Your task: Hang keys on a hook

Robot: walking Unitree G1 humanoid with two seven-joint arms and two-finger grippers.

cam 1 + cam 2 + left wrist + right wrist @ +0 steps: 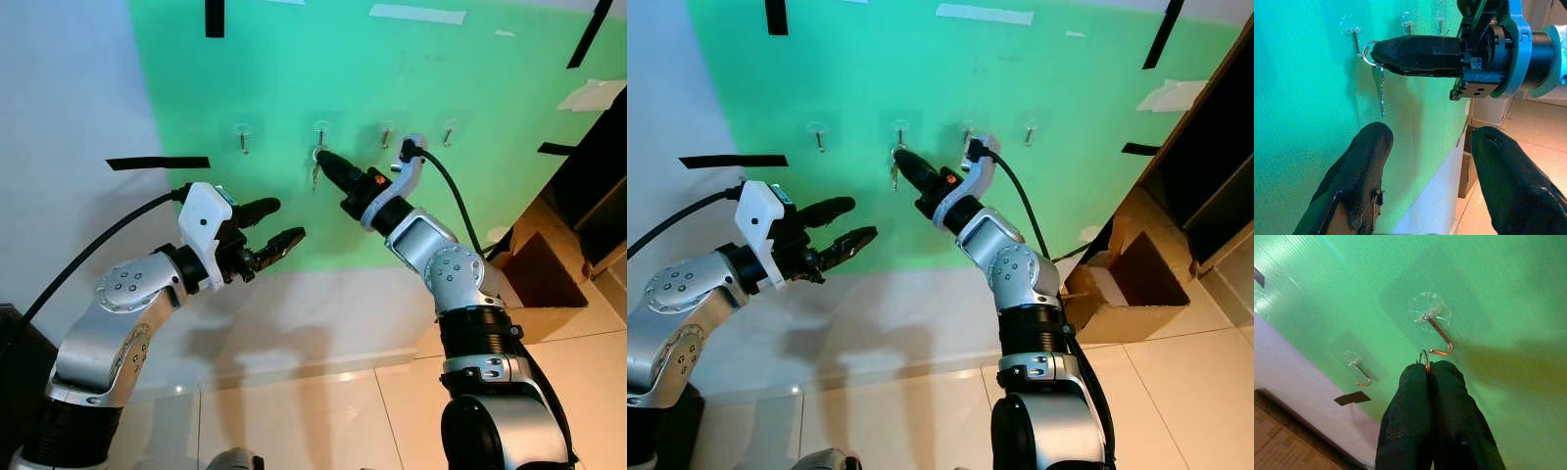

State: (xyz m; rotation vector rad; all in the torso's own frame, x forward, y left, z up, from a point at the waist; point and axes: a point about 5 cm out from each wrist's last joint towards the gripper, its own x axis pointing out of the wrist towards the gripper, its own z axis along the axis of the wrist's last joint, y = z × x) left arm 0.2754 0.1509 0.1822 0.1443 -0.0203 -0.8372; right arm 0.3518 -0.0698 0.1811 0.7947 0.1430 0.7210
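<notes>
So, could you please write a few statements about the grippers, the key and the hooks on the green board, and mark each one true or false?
1. The right gripper is shut on the key ring beside a hook. True.
2. The left gripper is shut on a second key. False: it is open and holds nothing, lower on the board.
3. The key hangs down below the right gripper's fingers. True.
4. The hooks are fixed to a white door. False: four hooks sit in a row on a green board.
5. A cardboard box stands on the floor to the robot's right. True.
</notes>
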